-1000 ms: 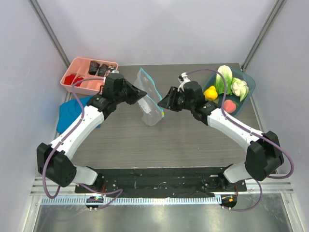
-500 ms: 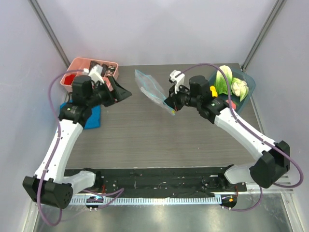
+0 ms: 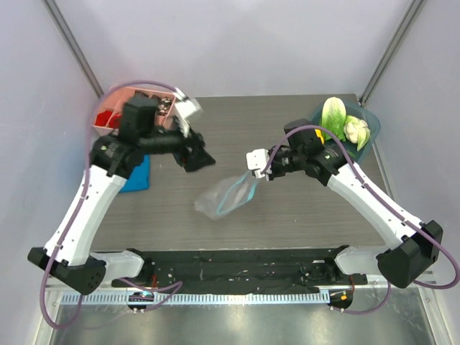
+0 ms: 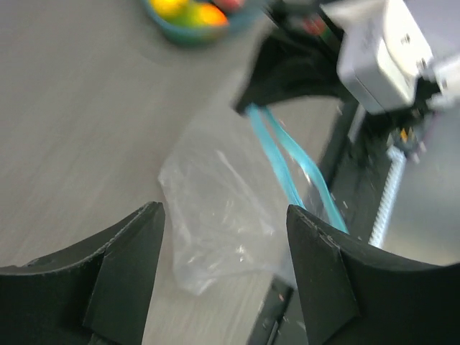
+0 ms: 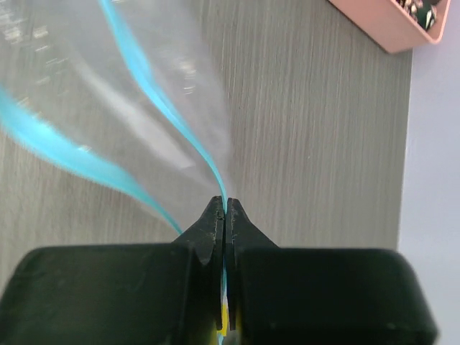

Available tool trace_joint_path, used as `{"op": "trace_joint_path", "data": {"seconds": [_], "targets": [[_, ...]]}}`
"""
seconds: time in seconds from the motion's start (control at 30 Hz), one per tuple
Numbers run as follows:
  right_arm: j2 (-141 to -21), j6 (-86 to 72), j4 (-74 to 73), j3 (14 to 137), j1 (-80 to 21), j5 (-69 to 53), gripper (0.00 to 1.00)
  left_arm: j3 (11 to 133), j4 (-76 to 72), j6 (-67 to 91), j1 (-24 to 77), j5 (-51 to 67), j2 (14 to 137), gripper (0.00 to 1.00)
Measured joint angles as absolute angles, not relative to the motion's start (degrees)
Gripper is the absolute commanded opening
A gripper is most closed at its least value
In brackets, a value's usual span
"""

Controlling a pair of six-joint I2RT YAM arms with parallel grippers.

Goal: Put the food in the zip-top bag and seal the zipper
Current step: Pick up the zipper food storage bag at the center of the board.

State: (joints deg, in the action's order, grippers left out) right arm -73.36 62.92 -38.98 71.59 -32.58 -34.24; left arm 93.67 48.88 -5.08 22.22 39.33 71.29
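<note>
While the bag [image 3: 219,201] hangs from one pinched corner above the table [image 3: 287,230], I read this as the moment to get its mouth held open for loading. My right gripper [image 5: 224,212] is clamped tight on one end of the zipper [image 4: 287,169], whose two light-blue strips part as they run away from the jaws, so the mouth is not sealed. The left gripper [image 3: 201,158] hangs just left of the bag with its fingers [image 4: 122,273] spread wide and nothing between them. None of the food is inside yet: the cabbage [image 3: 333,115] sits in the bowl [image 3: 375,131] at the far right corner, well apart from the bag, and the left wrist view shows blurred yellow and orange fruits [image 4: 190,11] there too. To do this step well, I would bring the left gripper down on only one of the two blue strips, near its free end, and close on that single lip, not on both layers. I would keep the right hold steady so the film neither twists nor slips. Pulling the two lips gently apart should give a mouth wide enough for the cabbage. The plastic is thin and slippery, so I would grip on the stiffer strip, not on the clear film.
</note>
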Motion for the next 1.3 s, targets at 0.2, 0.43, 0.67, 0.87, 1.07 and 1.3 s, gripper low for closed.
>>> {"op": "trace_joint_path", "data": {"seconds": [0.2, 0.43, 0.67, 0.87, 1.07, 1.3], "targets": [[-73.32, 71.57, -41.04, 71.33, -33.28, -35.68, 0.01, 85.60, 50.96, -9.76, 36.80, 34.37, 71.53, 0.70], [-72.88, 74.98, -41.91, 71.13, -34.72, -36.64, 0.01, 79.83, 44.71, -3.31, 39.77, 31.73, 71.81, 0.70], [-72.55, 76.51, -42.09, 70.83, -35.94, -37.01, 0.01, 76.09, 38.13, 7.22, 40.80, 32.16, 73.49, 0.70], [-72.58, 76.64, -42.04, 70.81, -36.03, -37.17, 0.01, 74.06, 36.18, 13.17, 42.50, 31.94, 74.96, 0.70], [-72.58, 76.51, -42.02, 70.81, -36.47, -37.19, 0.01, 73.69, 35.29, 16.60, 43.94, 28.86, 76.14, 0.69], [-72.88, 75.77, -42.04, 70.81, -36.71, -37.21, 0.01, 73.54, 35.14, 18.61, 45.36, 24.62, 77.87, 0.26]]}}
